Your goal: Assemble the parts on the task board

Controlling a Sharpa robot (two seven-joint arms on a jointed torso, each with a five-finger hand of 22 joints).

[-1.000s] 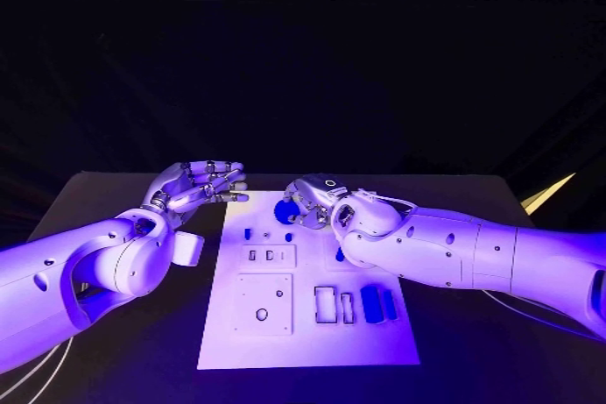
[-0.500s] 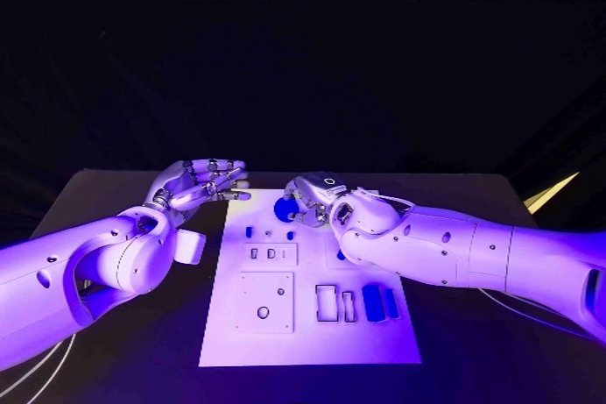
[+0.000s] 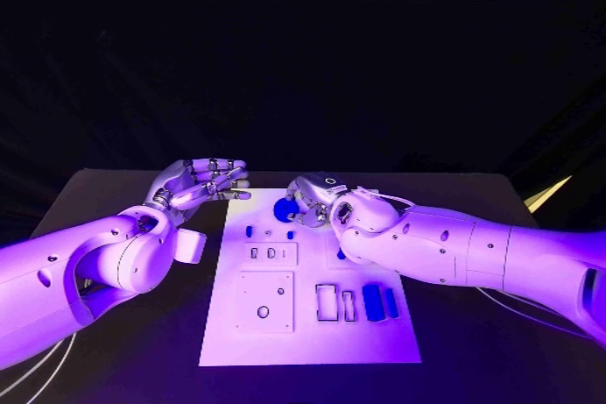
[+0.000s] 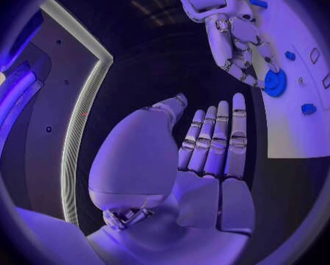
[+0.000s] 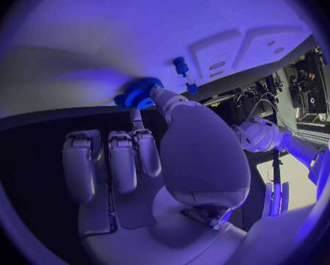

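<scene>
Table (image 3: 114, 211): a black surface in a dark room, on which the board is laid.
Board (image 3: 309, 338): a white plate at the middle of the table, with raised white blocks and slots; it is also seen in the left wrist view (image 4: 300, 129) and the right wrist view (image 5: 99, 35).
Right hand (image 3: 316, 204): placed over the far end of the board, its fingers closed down on the gear; in the right wrist view (image 5: 146, 159) a fingertip is seen touching the gear's toothed rim.
Left hand (image 3: 200, 185): held just off the board's far left corner, palm turned inward, fingers extended and close together, nothing held; the same is seen in the left wrist view (image 4: 202, 159).
Gear (image 3: 285, 209): a round blue toothed part at the far end of the board, under the right hand; seen also at (image 5: 137, 92) and (image 4: 274, 83).
Blue block (image 3: 374, 302): an oblong part lying at the board's near right, beside two narrow slots.
Small blue parts (image 5: 181, 66): set on the board just beside the gear; their shape cannot be told.
</scene>
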